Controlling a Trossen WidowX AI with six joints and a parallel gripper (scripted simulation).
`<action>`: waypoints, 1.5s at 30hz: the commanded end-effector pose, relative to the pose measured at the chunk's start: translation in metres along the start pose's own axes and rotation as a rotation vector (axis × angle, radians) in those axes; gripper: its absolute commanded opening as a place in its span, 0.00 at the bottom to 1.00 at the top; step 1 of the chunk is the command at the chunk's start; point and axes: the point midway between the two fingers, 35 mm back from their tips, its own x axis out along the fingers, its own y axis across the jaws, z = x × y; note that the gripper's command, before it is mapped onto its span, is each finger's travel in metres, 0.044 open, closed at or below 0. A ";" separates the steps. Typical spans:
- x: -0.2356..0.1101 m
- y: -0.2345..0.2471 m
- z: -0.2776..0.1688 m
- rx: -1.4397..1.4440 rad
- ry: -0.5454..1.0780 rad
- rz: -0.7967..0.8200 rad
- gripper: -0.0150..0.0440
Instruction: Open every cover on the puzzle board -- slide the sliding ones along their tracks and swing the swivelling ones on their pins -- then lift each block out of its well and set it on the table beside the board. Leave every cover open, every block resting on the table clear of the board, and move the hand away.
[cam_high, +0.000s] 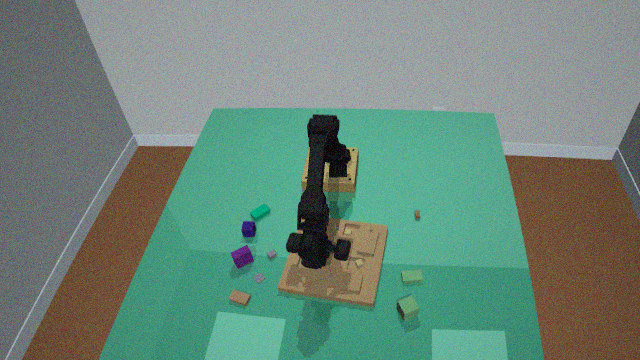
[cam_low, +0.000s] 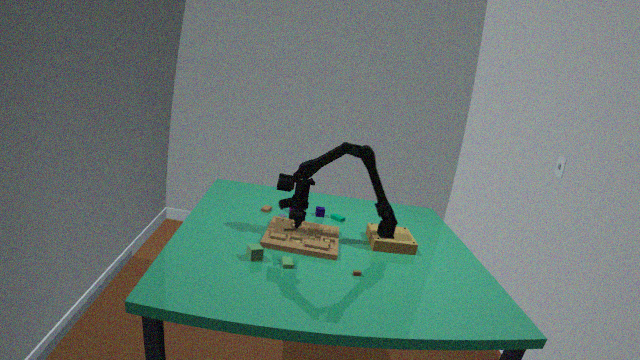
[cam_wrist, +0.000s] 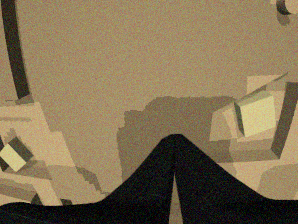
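The tan puzzle board lies on the green table. My gripper is shut and empty, fingertips low over the board's left part as the top camera sees it; there the arm hides them. In the wrist view a pale yellow block sits in an uncovered well right of the fingertips. Another yellow block shows at the left edge. The top view shows yellow blocks near the board's back and centre right. A flat cover lies at the right. Other covers are hard to tell apart.
Left of the board lie a teal block, a dark blue cube, a purple block, an orange block and small grey pieces. Right of it lie two light green blocks and a small brown piece.
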 end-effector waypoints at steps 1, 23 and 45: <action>0.000 0.003 0.002 0.002 0.002 0.003 0.25; 0.000 0.020 0.020 0.002 0.001 0.005 0.25; -0.014 0.029 0.033 0.002 -0.001 0.006 0.25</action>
